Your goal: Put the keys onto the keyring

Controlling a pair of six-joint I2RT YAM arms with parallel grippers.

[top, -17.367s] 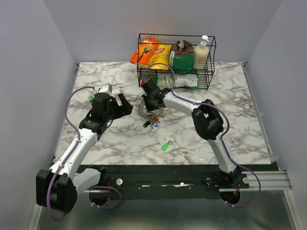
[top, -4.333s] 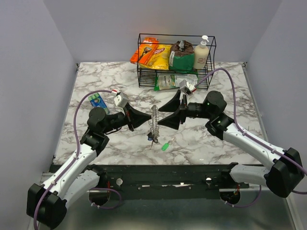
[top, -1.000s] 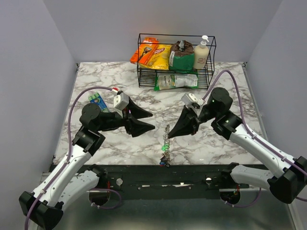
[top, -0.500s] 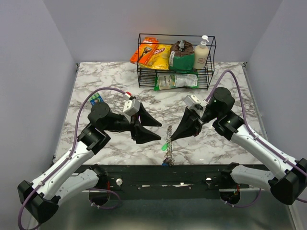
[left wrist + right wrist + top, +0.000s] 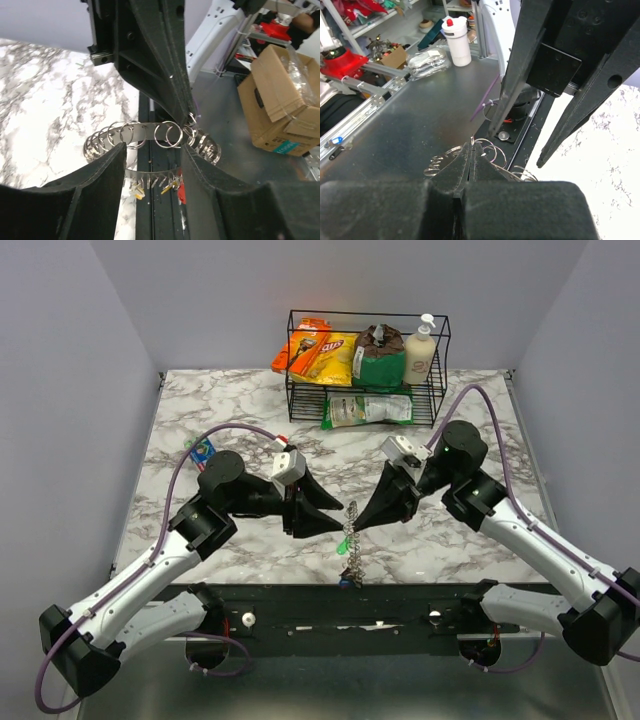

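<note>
Marble-patterned white and grey surface [image 5: 200, 410] lies beneath both grippers. Right jaws are clamped on the top of the grey silvery coiled metal keyring [image 5: 349, 532], which hangs with its long axis vertical over the near edge. Left jaws gape just left of it, the coil lined up between them. Small coloured-headed keys [image 5: 346, 578] dangle at its bottom.

**Both arms reach inward; gripper tips nearly meet at centre frame.**
The left arm [image 5: 150, 565] rises from the lower left corner to a wrist left of centre. The left gripper [image 5: 335, 515] points right, jaws spread apart. The right arm [image 5: 520, 530] rises from the lower right corner. The right gripper [image 5: 357, 524] points down-left, jaws pressed together on the keyring [image 5: 347, 550], its tip just beside the left fingertips.
</note>
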